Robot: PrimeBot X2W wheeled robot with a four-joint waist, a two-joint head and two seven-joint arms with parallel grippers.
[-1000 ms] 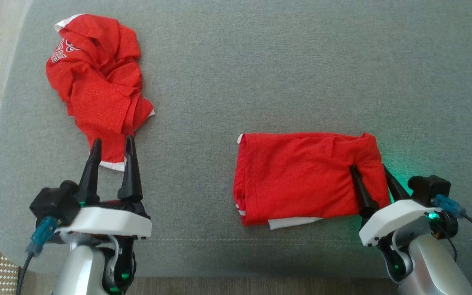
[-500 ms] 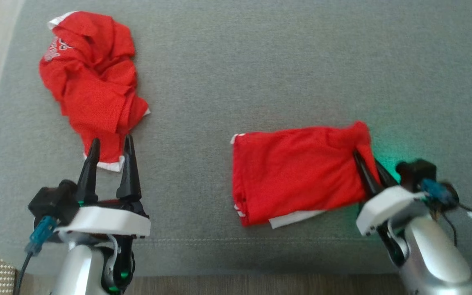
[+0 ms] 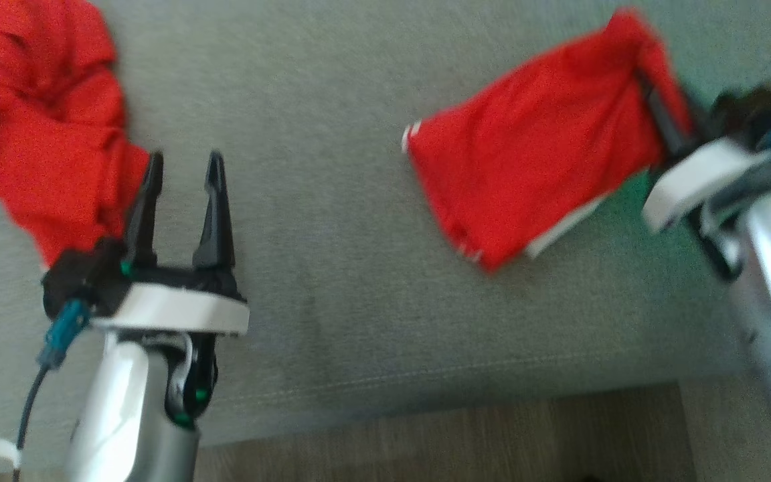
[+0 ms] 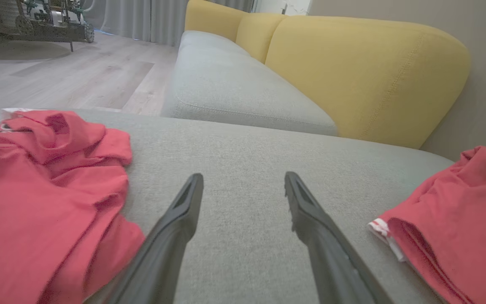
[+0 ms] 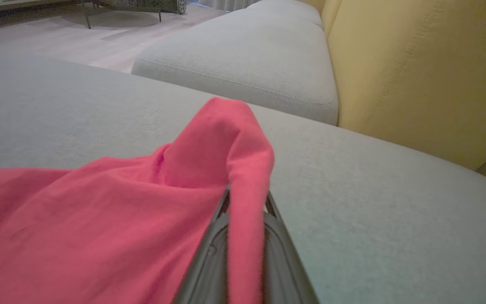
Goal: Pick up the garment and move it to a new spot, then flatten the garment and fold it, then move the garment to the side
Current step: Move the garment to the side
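While two red garments lie on the grey seat cushion [image 3: 332,234], just one is in a grip: the folded garment [image 3: 533,161], toward the cushion's right side and well apart from the crumpled garment [image 3: 37,134] heaped at the left. Two grippers are out. The right gripper [image 3: 650,87] has its dark fingers pinched together on the folded garment's right-hand corner, where the cloth stands up in a soft peak draped over the tips. The left gripper [image 3: 181,164] hangs with its fingers spread apart, holding nothing, just beside the crumpled heap. The folded piece is a rough, tilted rectangle of thin red knit, with a white hem along its near edge and striped trim at its left corner. The cushion is coarse woven fabric with a stitched seam. Rounded yellow backrests [image 4: 365,76] stand behind it, and a wooden floor [image 3: 425,442] runs below.
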